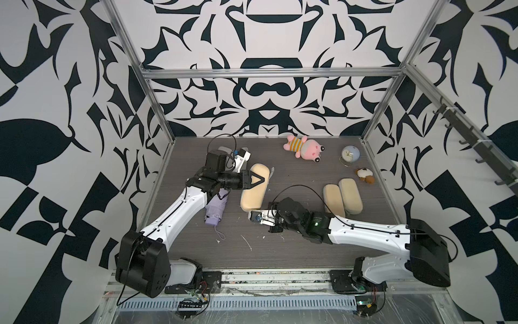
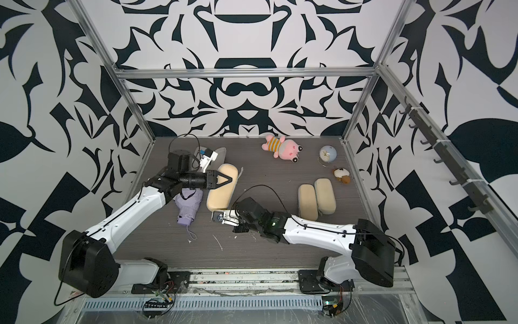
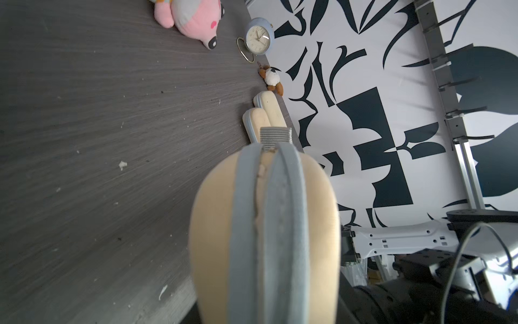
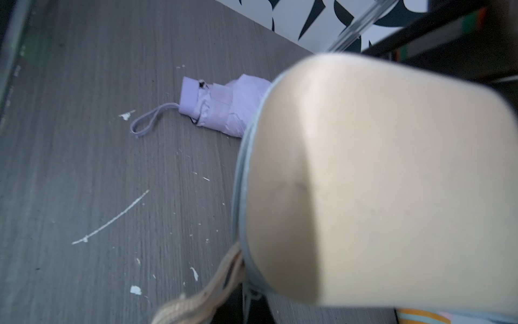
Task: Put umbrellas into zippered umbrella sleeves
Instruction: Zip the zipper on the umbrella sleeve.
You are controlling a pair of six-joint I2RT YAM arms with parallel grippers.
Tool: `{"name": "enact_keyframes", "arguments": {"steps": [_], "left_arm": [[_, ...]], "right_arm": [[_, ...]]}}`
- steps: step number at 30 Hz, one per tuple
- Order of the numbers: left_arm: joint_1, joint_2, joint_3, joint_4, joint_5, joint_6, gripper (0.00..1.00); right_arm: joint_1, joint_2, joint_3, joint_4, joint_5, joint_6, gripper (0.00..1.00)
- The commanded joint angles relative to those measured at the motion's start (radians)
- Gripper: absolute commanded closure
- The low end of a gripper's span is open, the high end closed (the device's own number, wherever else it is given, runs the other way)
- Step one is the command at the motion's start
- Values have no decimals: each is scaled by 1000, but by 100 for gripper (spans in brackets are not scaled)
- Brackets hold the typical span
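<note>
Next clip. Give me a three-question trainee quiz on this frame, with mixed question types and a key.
1. Count: how many beige sleeves are visible in a top view?
2. True or false: the lavender umbrella is already inside a sleeve.
3. The left hand is over: A) the clock, B) the middle beige sleeve, C) the lavender umbrella?
Key: 1) three; 2) false, it lies uncased; 3) B.

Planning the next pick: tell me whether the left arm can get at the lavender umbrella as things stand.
Probably not yet. The left tool is clamped on the beige sleeve, and the lavender umbrella lies partly beneath that arm's wrist. It would likely have to let go and pull back first.
</note>
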Motion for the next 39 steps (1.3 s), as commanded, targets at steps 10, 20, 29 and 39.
{"name": "enact_keyframes", "arguments": {"steps": [10,20,29,39], "left_arm": [[61,-8,-122,480,-189,-243,100],[-109,-90,-404,875,-668,-482,100],[-282,18,-547,1191,-884,-621,100],[-284,103,-551,1302,-905,-612,99]], "right_arm": [[112,66,27,218,-247,426,100],[86,97,25,492,-201,786,100],[33,125,53,640,-184,953,100],[39,79,83,587,-264,984,100]]}}
